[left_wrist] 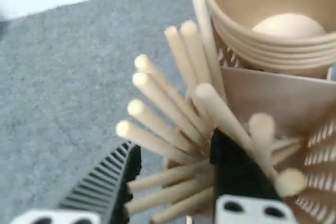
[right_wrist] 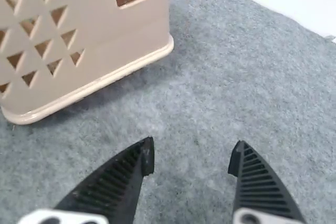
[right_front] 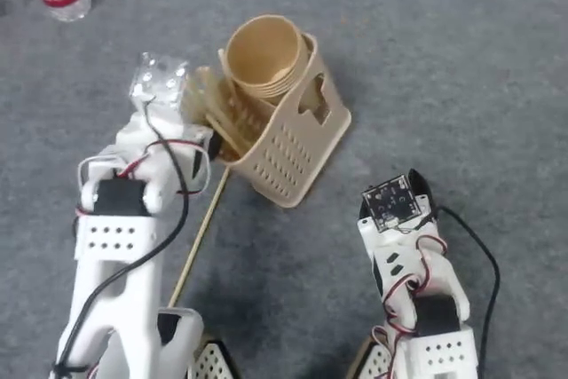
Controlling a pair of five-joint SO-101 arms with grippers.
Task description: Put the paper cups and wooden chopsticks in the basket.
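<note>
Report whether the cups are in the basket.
In. The stacked cups stand inside the basket, their rims showing above its wall.

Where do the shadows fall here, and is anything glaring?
High view: soft, even light, no hard shadows on the carpet around the basket. Right wrist view: a darker band of shadow under the basket's edge. Left wrist view: chopsticks evenly lit, no glare.

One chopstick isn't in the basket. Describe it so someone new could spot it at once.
Find the beige perforated basket mid-scene on the grey carpet. From its corner nearest the left arm, a single wooden chopstick runs flat across the carpet alongside that arm. Unlike the chopstick bundle standing inside the basket beside the stacked paper cups, it lies alone outside.
</note>
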